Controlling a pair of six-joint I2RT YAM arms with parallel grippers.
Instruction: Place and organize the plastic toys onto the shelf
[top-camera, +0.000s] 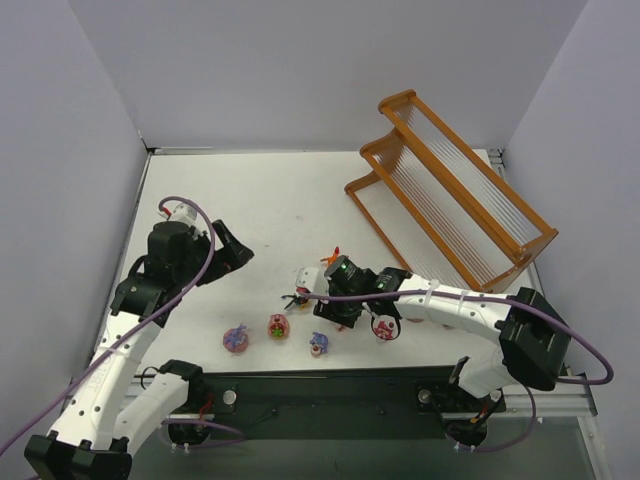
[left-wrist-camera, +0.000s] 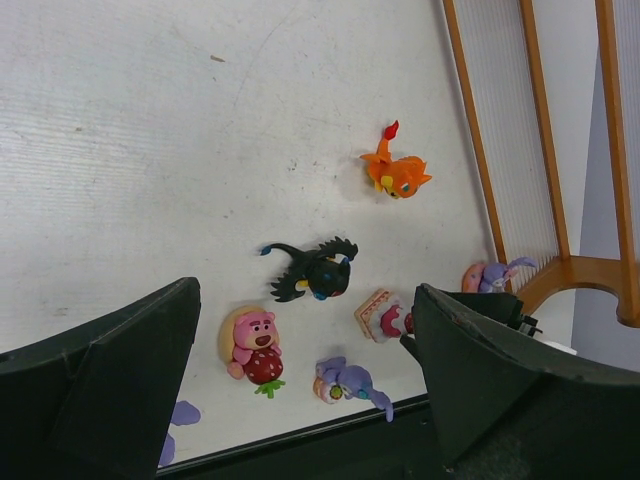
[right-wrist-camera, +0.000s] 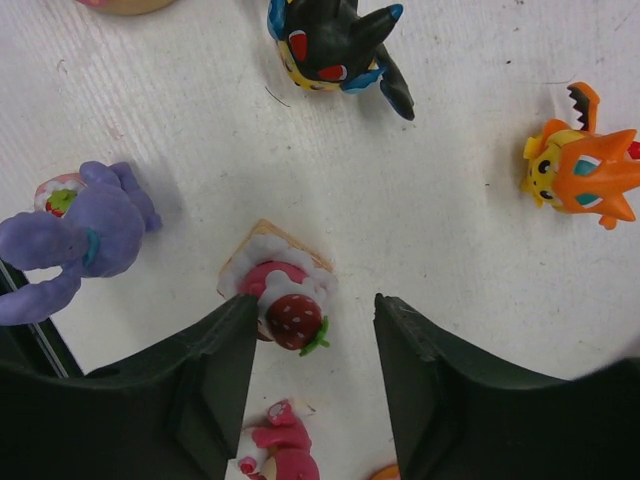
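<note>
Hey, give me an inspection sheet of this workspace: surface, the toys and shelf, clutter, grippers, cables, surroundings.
Surface: white table, faint scuffs.
Job's things: shelf far right, no toys seen on it; orange toy, black winged toy, strawberry cake toy, purple toy and others on the table.
Clutter: nothing seen.
Grippers: left gripper open, holding nothing; right gripper open, above the strawberry cake toy.
Cables: purple cables loop along both arms.
Surroundings: plain white walls on three sides.

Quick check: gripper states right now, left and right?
Left gripper: open, holding nothing.
Right gripper: open above the strawberry cake toy, not yet clamped on it.
</note>
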